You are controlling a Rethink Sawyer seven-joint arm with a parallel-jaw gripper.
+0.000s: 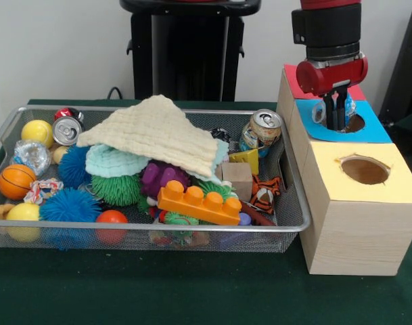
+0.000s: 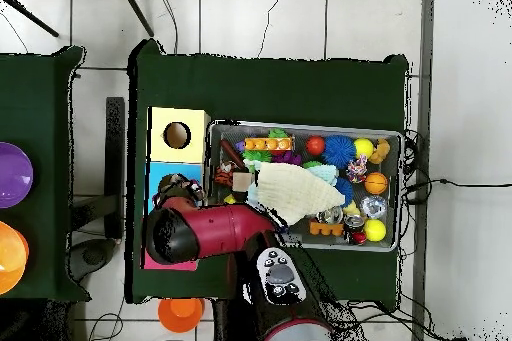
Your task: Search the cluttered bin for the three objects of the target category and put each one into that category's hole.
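**Red gripper at the blue hole**

Red and black, the gripper (image 1: 337,112) hangs over the blue-topped box (image 1: 375,128), its dark fingers close together at the hole's rim, with something small and clear or bluish beside them; whether they grip it cannot be told. In the overhead view the arm (image 2: 215,230) covers that box. Just in front stands the yellow-topped box (image 1: 361,203) with its round hole (image 1: 365,170) bare. Beside the boxes the wire bin (image 1: 287,223) holds the clutter: a drink can (image 1: 261,132) upright at the back right corner, a cream cloth (image 1: 155,132) draped over spiky balls, an orange toy brick (image 1: 199,203), another can (image 1: 66,130) far left.
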